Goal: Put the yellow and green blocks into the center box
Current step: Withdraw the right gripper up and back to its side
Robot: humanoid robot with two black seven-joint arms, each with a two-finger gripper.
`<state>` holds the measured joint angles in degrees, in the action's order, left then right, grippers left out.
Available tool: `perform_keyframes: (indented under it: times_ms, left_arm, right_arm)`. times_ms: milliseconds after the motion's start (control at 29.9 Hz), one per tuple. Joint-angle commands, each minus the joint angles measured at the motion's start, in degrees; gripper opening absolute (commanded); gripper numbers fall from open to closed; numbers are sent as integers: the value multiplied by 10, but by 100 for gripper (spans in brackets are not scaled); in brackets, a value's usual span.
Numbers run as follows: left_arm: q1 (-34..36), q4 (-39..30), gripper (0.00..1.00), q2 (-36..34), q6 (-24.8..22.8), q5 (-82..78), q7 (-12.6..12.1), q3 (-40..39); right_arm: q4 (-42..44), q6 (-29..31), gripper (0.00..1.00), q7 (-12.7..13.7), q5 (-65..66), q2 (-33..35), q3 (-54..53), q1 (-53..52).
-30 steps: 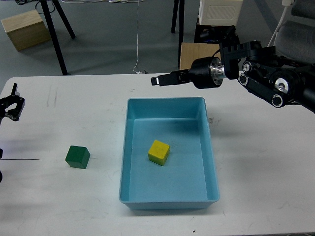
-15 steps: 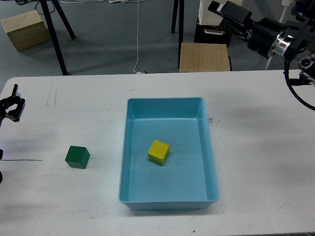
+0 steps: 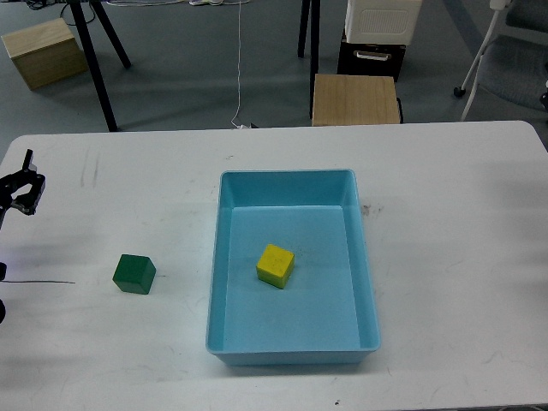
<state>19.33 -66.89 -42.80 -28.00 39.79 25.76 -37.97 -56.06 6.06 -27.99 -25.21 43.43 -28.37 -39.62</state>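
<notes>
Yellow block (image 3: 276, 265) sits in blue box (image 3: 293, 347); green block (image 3: 134, 274) outside; left claw (image 3: 23, 184) state unclear.

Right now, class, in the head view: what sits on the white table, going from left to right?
Green block → yellow block, lying inside the blue box.

White table (image 3: 445, 257) seen spanning view, faint scuff marks at 10 o'clock. Light blue box (image 3: 368, 282) set at centre, directly on tabletop. Green block (image 3: 134, 274) placed at 9 o'clock of box, well apart, flat on table surface.
</notes>
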Motion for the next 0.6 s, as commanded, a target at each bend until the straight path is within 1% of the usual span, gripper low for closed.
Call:
perform_keyframes:
  times_ms: [0, 100, 234, 367, 401, 468, 568]
  left_arm:
    - [-1, 0, 100, 0, 0, 0, 0, 1]
    - [-2, 0, 100, -1, 0, 0, 0, 1]
    - [-2, 0, 100, -1, 0, 0, 0, 1]
    - [-3, 0, 100, -1, 0, 0, 0, 1]
    - [-3, 0, 100, -1, 0, 0, 0, 1]
    - [-3, 1, 100, -1, 0, 0, 0, 1]
    - [-2, 4, 100, -5, 0, -1, -11, 2]
  right_arm:
    - [-26, 5, 99, 0, -73, -7, -17, 33]
    - [-48, 14, 99, 0, -148, -10, -47, 54]
    - [-54, 54, 99, 0, -228, -35, -79, 70]
    - [-52, 73, 99, 0, -233, -54, -96, 73]
    - [-52, 86, 99, 0, -233, -56, -99, 75]
    - [-50, 131, 99, 0, -232, -56, -100, 80]
    - [-49, 168, 99, 0, -229, -56, -99, 81]
